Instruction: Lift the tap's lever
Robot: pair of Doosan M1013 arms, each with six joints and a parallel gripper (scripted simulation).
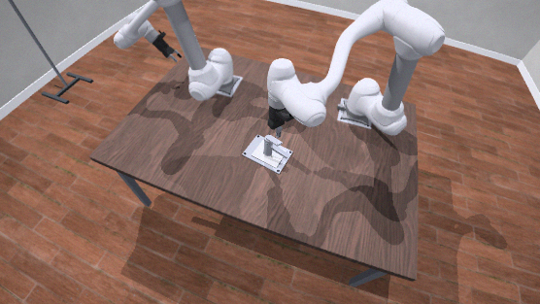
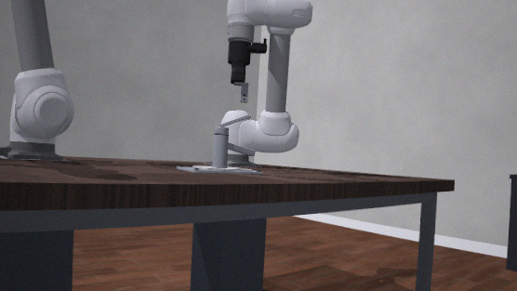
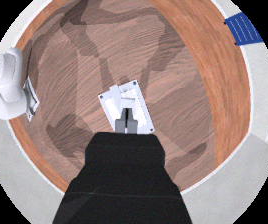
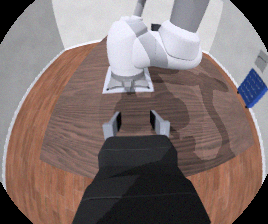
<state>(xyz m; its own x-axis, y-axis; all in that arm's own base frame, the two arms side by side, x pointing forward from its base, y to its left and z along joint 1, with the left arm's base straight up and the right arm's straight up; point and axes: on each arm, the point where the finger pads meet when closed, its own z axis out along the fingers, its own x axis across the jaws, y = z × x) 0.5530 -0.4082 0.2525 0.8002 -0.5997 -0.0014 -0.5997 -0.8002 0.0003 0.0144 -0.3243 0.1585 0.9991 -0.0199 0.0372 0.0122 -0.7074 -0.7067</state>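
The tap (image 1: 267, 149) (image 2: 220, 151) stands upright on a pale base plate (image 1: 249, 153) (image 2: 186, 168). Its flat lever (image 1: 273, 140) (image 2: 236, 120) slopes upward from the tap's top, above the spout (image 2: 241, 149). My left gripper (image 1: 278, 134) (image 2: 244, 101) (image 3: 127, 113) is shut with nothing between its fingers. It points down, and the exterior view shows a gap between its tips and the lever's raised end. In the left wrist view its fingers hide part of the tap. My right gripper (image 1: 178, 55) (image 4: 135, 117) is open and empty, far from the tap.
The wooden table (image 1: 204, 175) (image 2: 116, 195) carries both arm bases. The right arm's base (image 1: 230, 85) is at the back left in the top view, the left arm's base (image 1: 354, 119) at the back right. A stand (image 1: 66, 87) is on the floor beyond the table.
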